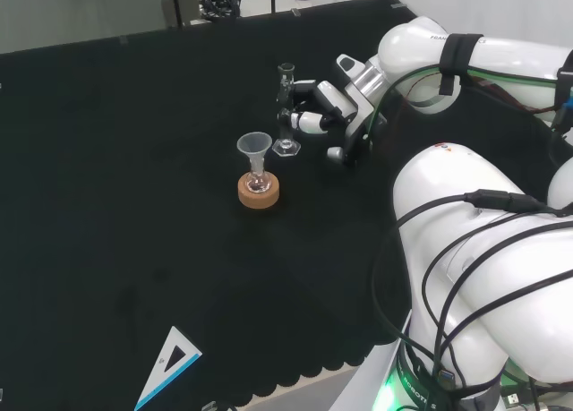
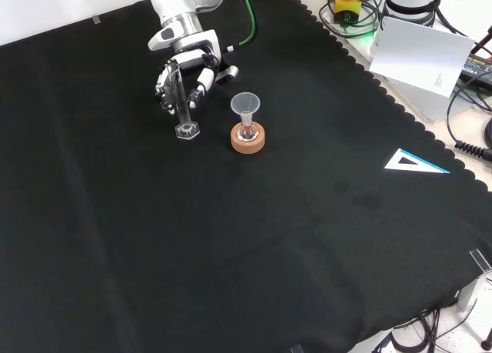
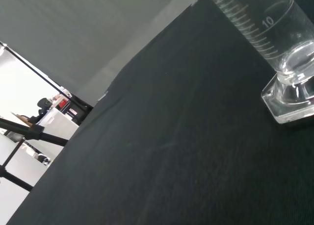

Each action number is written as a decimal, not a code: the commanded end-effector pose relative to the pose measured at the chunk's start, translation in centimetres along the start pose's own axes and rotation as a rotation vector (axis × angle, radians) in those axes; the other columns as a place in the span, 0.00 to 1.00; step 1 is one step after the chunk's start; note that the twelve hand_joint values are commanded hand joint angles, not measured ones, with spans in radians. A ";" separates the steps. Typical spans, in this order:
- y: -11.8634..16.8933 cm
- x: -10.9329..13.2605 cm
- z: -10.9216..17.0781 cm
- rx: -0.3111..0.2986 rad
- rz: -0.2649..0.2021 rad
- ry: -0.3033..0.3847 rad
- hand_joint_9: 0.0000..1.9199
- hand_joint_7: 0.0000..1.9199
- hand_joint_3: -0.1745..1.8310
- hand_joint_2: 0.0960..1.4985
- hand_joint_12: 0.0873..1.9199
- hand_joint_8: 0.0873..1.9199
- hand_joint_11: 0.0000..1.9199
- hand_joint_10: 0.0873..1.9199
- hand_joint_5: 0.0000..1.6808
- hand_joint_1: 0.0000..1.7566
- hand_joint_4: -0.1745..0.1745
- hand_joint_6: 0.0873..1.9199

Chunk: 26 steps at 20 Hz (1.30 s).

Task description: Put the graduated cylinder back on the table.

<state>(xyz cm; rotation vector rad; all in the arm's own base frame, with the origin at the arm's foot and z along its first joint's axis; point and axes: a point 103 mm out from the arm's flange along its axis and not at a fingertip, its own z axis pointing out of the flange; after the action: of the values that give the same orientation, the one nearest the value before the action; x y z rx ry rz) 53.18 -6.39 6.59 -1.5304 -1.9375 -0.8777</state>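
On the black surface (image 2: 254,245), the graduated cylinder (image 2: 181,105) stands upright on its base, just left of a funnel (image 2: 245,109) in a cork ring (image 2: 248,138) in the front view. The robot hand (image 2: 187,78) has its fingers curled around the cylinder's upper part.

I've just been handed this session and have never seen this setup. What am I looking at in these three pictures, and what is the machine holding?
It is one white robot arm ending in a black and white hand shaped like a person's.

The head view looks over the arm from behind its base, so the big white shapes at its right are the arm itself. The front view looks down on the black cloth from the opposite side. The wrist view sits by the palm.

The hand's fingers are curled round a clear graduated cylinder, upright, its base at the cloth; whether it rests there I cannot tell. Beside it, apart, a small flask with a funnel stands on a cork ring. A set square lies farther off.
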 end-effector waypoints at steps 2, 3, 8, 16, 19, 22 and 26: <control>0.3 0.8 0.8 0.026 0.005 -0.031 0.61 0.43 0.00 0.70 0.58 0.26 0.38 0.00 0.45 0.57 0.44 0.35; 0.0 0.3 0.1 0.034 -0.003 -0.013 0.60 0.42 0.00 0.69 0.59 0.26 0.37 0.00 0.44 0.57 0.43 0.35; 0.0 0.2 -0.3 0.042 0.001 -0.018 0.53 0.34 0.00 0.65 0.64 0.27 0.27 0.00 0.32 0.55 0.35 0.31; 0.2 0.5 -0.4 0.044 0.025 -0.027 0.48 0.28 0.00 0.62 0.66 0.30 0.22 0.00 0.26 0.54 0.31 0.24; 0.1 0.2 -0.8 0.044 0.023 -0.026 0.48 0.28 0.00 0.62 0.66 0.30 0.21 0.00 0.26 0.54 0.31 0.23; 0.1 0.2 -0.9 0.035 0.022 -0.025 0.48 0.28 0.00 0.62 0.66 0.30 0.21 0.00 0.26 0.54 0.31 0.23; 0.0 0.2 -0.9 0.041 0.015 -0.029 0.47 0.27 0.00 0.62 0.66 0.30 0.21 0.00 0.26 0.54 0.30 0.23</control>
<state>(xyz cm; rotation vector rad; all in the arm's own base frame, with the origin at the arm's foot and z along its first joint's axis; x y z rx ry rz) 53.22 -6.91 7.29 -1.5450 -1.9406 -0.8101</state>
